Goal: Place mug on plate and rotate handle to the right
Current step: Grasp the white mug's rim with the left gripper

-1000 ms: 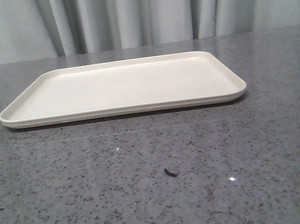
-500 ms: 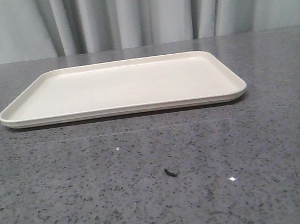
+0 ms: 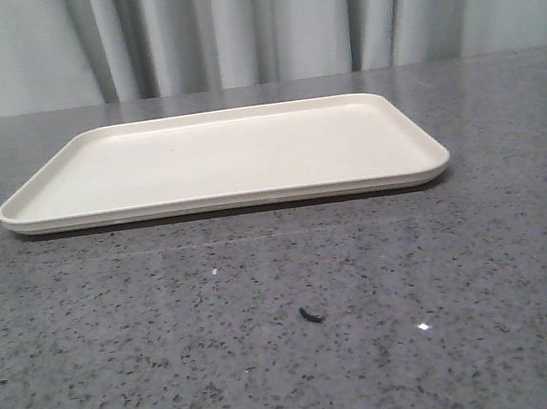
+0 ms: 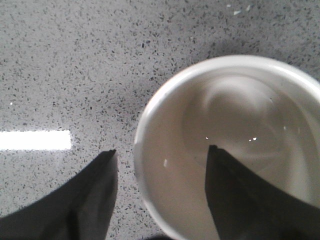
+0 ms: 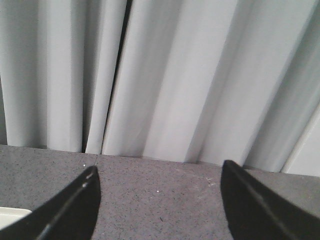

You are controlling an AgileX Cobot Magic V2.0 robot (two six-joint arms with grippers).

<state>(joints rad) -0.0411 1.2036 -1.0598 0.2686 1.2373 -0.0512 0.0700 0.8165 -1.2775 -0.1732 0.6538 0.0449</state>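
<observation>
White round glossy mug (image 4: 230, 150) on speckled grey tabletop (image 4: 75, 65), outside front view. Left gripper (image 4: 161, 170) spread wide, straddling rim: one finger inside, one outside. Likely rigid, light, slippery; rim-wall pinch suits. Handle unseen. Cream rectangular plate (image 3: 225, 203) empty. Right gripper (image 5: 157, 197) wide, idle.

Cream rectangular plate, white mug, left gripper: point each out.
Cream rectangular plate (image 3: 217, 161): front view, bare flat middle.
White mug (image 4: 150, 107): left wrist view, upper rim.
Left gripper (image 4: 161, 175): left wrist view, midway between fingertips straddling the mug wall.
</observation>
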